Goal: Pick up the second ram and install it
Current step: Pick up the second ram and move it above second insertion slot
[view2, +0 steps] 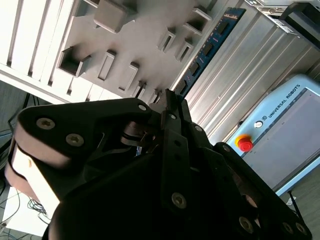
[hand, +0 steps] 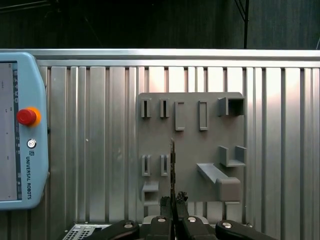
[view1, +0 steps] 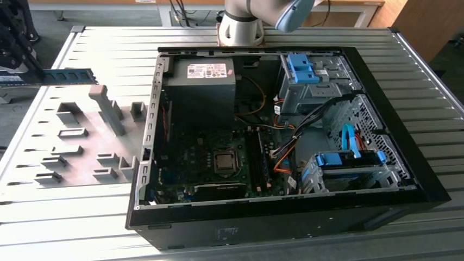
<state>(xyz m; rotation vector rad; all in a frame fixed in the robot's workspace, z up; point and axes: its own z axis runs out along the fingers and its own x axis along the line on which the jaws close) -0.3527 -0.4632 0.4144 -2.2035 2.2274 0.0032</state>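
One ram (view1: 69,75), one computer case (view1: 290,224), one pendant (hand: 20,150)

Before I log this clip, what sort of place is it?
Probably a robotics lab bench set up for computer assembly: an open desktop case sits on a ribbed aluminium table beside a grey holder plate, a teach pendant lies nearby, and the gripper is shut on the second ram.

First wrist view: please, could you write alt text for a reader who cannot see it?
The gripper holds the second ram edge-on, jaws shut on it, over a grey holder plate with slots. The plate lies on a ribbed metal table, with a pendant bearing a red button beside it.
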